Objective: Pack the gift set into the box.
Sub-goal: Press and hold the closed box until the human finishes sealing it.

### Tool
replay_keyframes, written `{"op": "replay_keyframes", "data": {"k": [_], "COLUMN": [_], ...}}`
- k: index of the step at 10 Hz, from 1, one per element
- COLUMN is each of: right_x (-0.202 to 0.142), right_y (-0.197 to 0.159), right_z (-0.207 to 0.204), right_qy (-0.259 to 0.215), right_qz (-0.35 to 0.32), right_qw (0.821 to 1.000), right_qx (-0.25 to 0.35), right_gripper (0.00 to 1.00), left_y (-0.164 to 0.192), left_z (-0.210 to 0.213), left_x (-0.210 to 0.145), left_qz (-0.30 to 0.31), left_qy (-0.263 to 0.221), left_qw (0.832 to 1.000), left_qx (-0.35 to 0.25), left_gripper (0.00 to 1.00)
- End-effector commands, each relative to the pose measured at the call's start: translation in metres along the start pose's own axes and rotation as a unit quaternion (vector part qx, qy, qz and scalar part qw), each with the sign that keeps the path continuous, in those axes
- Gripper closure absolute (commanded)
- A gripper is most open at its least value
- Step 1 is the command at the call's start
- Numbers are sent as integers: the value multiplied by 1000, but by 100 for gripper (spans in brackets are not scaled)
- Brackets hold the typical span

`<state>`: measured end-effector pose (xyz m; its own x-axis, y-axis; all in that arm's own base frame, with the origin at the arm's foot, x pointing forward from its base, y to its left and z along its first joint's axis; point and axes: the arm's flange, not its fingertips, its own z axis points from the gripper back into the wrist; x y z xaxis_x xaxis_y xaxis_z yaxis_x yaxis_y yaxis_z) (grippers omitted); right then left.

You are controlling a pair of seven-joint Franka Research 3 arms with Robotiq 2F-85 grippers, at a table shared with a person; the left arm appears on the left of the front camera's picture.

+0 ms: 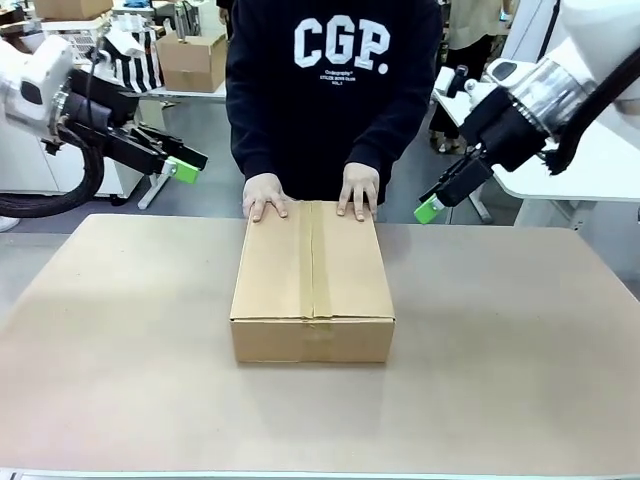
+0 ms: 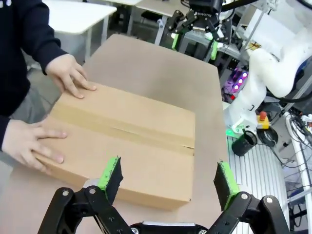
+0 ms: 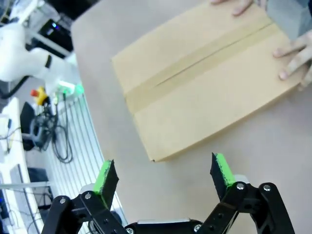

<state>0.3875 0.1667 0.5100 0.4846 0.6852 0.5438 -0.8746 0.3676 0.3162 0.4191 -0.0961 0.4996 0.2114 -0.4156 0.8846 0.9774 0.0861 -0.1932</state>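
The box (image 1: 312,275) lies in the middle of the table's far side, its flaps shut and a strip of tan tape along the top seam. The person's hands (image 1: 265,197) press flat on its far edge. The gift set is out of view. My left gripper (image 1: 185,166) hangs open in the air, left of the box and above the table's far edge. In its wrist view the open left gripper (image 2: 168,183) looks down on the box (image 2: 126,141). My right gripper (image 1: 430,208) is open too, raised right of the box. Nothing is between the right gripper (image 3: 163,175) fingers above the box (image 3: 204,83).
The brown table (image 1: 120,380) has bare room on three sides of the carton. Behind the person are a small cardboard box (image 1: 190,60) and a white desk (image 1: 600,170). A robot base (image 2: 253,97) stands beside the table's edge.
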Motion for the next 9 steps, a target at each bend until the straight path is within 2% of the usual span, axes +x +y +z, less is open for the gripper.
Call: {"op": "replay_keyframes", "data": {"k": [1, 2, 3, 4, 5, 6, 7, 8, 9], "right_x": [9, 16, 19, 20, 22, 27, 35, 49, 59], "right_y": [-17, -27, -33, -45, -58, -68, -75, -81, -82], "right_z": [-6, -15, -25, -34, -46, -60, -76, -93, -109], "right_qy": [-134, -249, -303, -324, -377, -410, -420, -388, -336], "right_qz": [193, 292, 375, 389, 376, 332, 274, 214, 200], "right_qw": [972, 923, 876, 861, 843, 843, 858, 891, 917], "right_qx": [13, -6, 26, 48, 79, 103, 113, 100, 80], "right_gripper": [0, 0, 0, 0, 0, 0, 0, 0, 0], "left_y": [9, 16, 20, 21, 23, 26, 33, 42, 48], "left_z": [-25, -34, -40, -46, -58, -74, -91, -108, -122], "left_x": [-3, -8, -12, -16, -23, -31, -42, -56, -65], "left_qz": [-66, -106, -137, -159, -180, -193, -207, -215, -215], "left_qy": [-65, -77, -88, -105, -119, -123, -145, -156, -157], "left_qw": [996, 991, 987, 982, 976, 972, 966, 962, 964], "left_qx": [-1, 7, 7, -1, -33, -53, -63, -56, -23], "left_gripper": [0, 0, 0, 0, 0, 0, 0, 0, 0]}}
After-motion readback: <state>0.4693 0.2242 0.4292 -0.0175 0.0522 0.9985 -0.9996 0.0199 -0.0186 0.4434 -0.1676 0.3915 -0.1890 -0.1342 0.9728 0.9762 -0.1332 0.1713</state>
